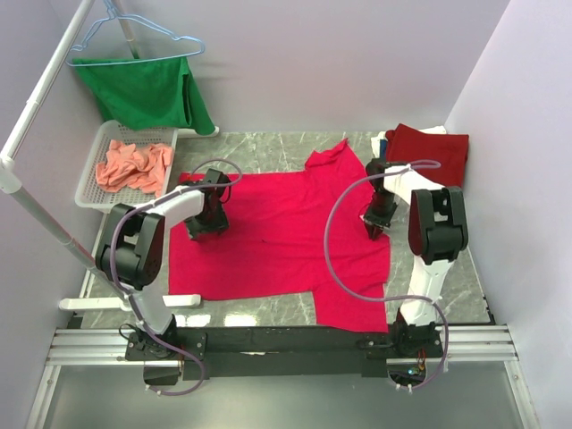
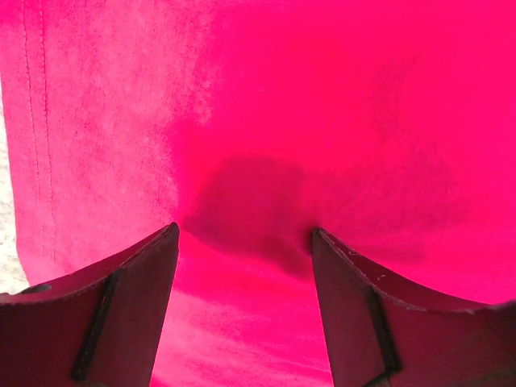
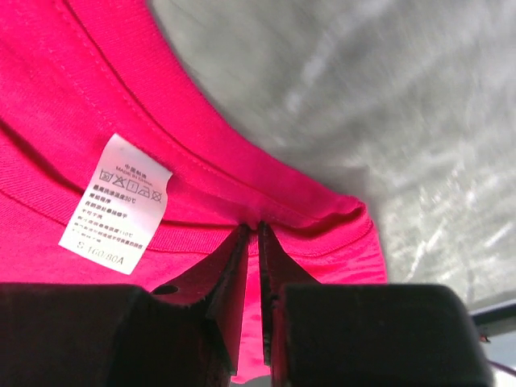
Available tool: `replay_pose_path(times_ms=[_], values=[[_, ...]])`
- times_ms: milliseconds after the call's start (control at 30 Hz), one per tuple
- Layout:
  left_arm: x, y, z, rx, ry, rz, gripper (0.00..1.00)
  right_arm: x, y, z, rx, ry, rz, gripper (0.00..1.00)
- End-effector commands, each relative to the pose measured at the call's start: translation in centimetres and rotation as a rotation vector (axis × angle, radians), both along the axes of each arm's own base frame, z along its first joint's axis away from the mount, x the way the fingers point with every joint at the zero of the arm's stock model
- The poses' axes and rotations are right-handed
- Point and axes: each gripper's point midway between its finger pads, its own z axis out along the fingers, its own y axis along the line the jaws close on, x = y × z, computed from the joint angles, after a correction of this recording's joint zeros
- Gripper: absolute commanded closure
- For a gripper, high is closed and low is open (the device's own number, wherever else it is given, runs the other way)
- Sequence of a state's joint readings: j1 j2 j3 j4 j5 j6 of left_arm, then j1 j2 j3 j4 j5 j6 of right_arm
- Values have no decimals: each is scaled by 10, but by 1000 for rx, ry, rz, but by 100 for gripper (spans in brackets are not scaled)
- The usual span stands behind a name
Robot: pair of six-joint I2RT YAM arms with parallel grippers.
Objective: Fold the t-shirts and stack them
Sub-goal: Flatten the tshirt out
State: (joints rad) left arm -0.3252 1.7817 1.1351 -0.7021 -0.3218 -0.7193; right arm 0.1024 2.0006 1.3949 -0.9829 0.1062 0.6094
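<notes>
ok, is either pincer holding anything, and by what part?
Right pincer pinches the bright pinkish-red cloth t-shirt by its neckline hem, beside the white care label. Left pincer open, holding nothing.

spread t-shirt (image 1: 277, 241) in the middle, basket (image 1: 89, 195) behind left, folded t-shirt (image 1: 433, 147) behind right

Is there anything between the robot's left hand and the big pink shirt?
Nothing visible does. The left hand is open right over the pinkish-red shirt, only bare cloth between its fingers. The right hand is pinched on the shirt's collar, beside the white label.
</notes>
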Motion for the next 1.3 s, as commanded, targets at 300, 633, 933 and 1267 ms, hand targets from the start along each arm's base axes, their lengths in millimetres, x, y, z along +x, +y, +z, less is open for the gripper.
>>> replay_pose_path(times_ms=[300, 633, 933, 1267], values=[[-23, 12, 10, 36, 17, -23, 28, -71, -25, -10, -108, 117, -80, 86], [28, 0, 93, -6, -228, -57, 27, 8, -11, 89, -39, -259, -79, 76], [66, -28, 110, -106, -315, -124, 27, 116, 20, 104, 70, -423, 2, 71], [80, -53, 99, -204, -305, -169, 27, 195, 55, 64, 93, -510, 208, 70]])
